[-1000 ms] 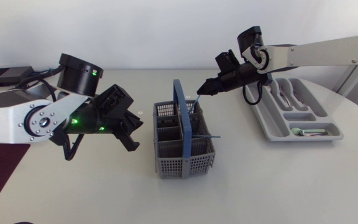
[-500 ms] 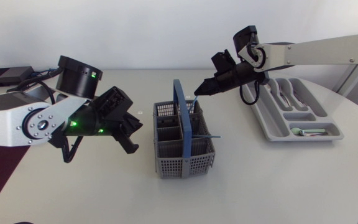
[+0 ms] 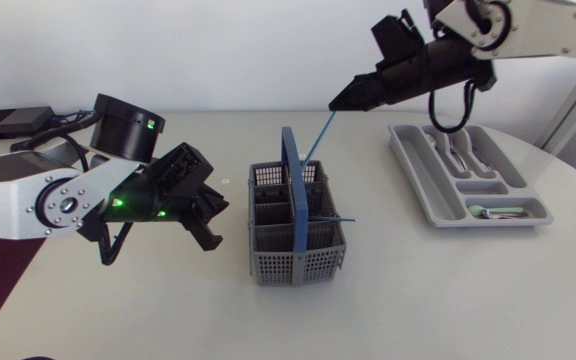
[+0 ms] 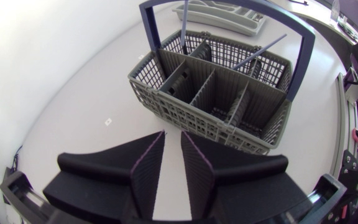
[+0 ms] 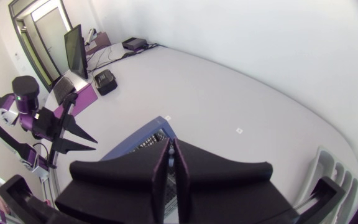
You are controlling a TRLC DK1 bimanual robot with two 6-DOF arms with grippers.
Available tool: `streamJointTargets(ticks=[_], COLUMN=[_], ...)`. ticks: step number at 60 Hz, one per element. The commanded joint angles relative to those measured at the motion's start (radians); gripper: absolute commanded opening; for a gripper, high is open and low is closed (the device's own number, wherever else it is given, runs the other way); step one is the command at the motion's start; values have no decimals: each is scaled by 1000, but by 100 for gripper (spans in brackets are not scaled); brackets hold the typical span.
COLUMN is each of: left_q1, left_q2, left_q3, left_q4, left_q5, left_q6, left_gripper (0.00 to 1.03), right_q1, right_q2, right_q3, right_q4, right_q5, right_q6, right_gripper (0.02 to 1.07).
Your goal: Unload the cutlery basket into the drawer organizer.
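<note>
The right jaws are closed on the top end of a thin blue utensil (image 3: pixel 320 138), which slants down into the far side of the grey cutlery basket (image 3: pixel 296 262). The left jaws stand a narrow gap apart, holding nothing, just left of the basket above the surface (image 3: pixel 448 300). A second thin utensil (image 3: pixel 336 216) leans over the basket's right rim. The drawer organizer (image 3: pixel 415 185) lies far right, with cutlery in it.

White table (image 3: pixel 418 290) with a curved far edge. Resting on it: a grey cutlery basket (image 3: pixel 293 265) with a blue hoop handle, near the middle; a grey drawer organizer (image 3: pixel 430 190), well apart toward the right arm; a small pale mark (image 3: pixel 226 181), possibly a sticker, beside the basket; a flat black box (image 3: pixel 8 121) at the far left corner.
</note>
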Motion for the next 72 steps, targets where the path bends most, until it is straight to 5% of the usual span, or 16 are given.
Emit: streamJointTargets(ticks=[1, 21, 43, 72], left_q1=[-8, -9, -20, -42], left_q2=[-26, -44, -44, -33], left_q3=[-27, -32, -38, -33], left_q4=[-9, -12, -11, -11], left_q5=[-1, -5, -7, -18], left_q6=[6, 9, 8, 4], left_gripper=[24, 24, 24, 24], right_q1=[-24, -252, -510, -533], right_q2=[-71, -201, -92, 124], right_q3=[-30, -18, 10, 68], right_q4=[-36, -205, -389, -394], right_q5=[11, 40, 102, 207], right_q6=[-21, -186, -429, -469], right_gripper=[11, 11, 11, 11])
